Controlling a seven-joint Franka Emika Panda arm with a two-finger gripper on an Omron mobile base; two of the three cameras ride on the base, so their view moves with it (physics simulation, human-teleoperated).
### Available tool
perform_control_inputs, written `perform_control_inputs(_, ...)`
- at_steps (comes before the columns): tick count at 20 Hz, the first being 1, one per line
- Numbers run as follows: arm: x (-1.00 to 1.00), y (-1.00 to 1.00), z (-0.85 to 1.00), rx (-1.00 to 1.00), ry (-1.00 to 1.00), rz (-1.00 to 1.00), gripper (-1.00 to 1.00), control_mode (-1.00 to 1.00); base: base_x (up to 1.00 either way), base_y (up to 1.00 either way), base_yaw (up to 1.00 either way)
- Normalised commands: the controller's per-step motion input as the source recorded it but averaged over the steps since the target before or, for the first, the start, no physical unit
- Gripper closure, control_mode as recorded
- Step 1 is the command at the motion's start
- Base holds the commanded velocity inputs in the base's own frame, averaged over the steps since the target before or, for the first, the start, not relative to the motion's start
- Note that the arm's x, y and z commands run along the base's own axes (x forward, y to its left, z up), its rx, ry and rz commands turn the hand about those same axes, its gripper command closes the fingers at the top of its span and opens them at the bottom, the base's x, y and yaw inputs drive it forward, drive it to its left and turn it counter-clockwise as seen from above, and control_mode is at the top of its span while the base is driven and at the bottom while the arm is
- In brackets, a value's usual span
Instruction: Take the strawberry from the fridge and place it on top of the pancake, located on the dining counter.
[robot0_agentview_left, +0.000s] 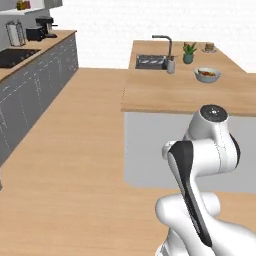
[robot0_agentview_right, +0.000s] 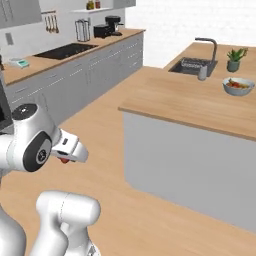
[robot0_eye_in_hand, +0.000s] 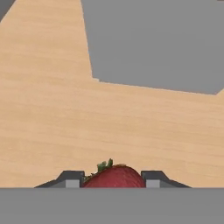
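Note:
The strawberry (robot0_eye_in_hand: 114, 176) is dark red with a green leafy top and sits pinched between my two fingertips. My gripper (robot0_eye_in_hand: 113, 178) is shut on it, held low above the wooden floor in front of the grey side wall of the dining counter (robot0_agentview_left: 165, 92). From the right base view, a speck of the red strawberry (robot0_agentview_right: 64, 160) peeks from under my white hand. The pancake (robot0_agentview_left: 209, 48) is a small tan stack on a plate at the far right corner of the counter. The fridge is out of view.
On the dining counter stand an inset sink (robot0_agentview_left: 150, 62) with a faucet, a potted plant (robot0_agentview_left: 189, 52) and a bowl of food (robot0_agentview_left: 207, 74). A long worktop with grey cabinets (robot0_agentview_right: 75, 75) runs along the left wall. Open wooden floor (robot0_agentview_left: 75, 150) lies between them.

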Motion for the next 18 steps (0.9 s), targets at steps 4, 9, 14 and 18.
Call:
perform_control_inputs(4, 0.0, 0.0, 0.0, 0.0, 0.0, 0.0, 1.0, 1.0, 0.35, -1.0, -0.25)
perform_control_inputs(9, 0.0, 0.0, 0.0, 0.0, 0.0, 0.0, 1.0, 1.0, 0.11, -1.0, -0.32)
perform_control_inputs(14, 0.0, 0.0, 0.0, 0.0, 0.0, 0.0, 1.0, 1.0, 0.16, -1.0, -0.39)
perform_control_inputs(18, 0.0, 0.0, 0.0, 0.0, 0.0, 0.0, 1.0, 1.0, 0.37, -1.0, -0.4)
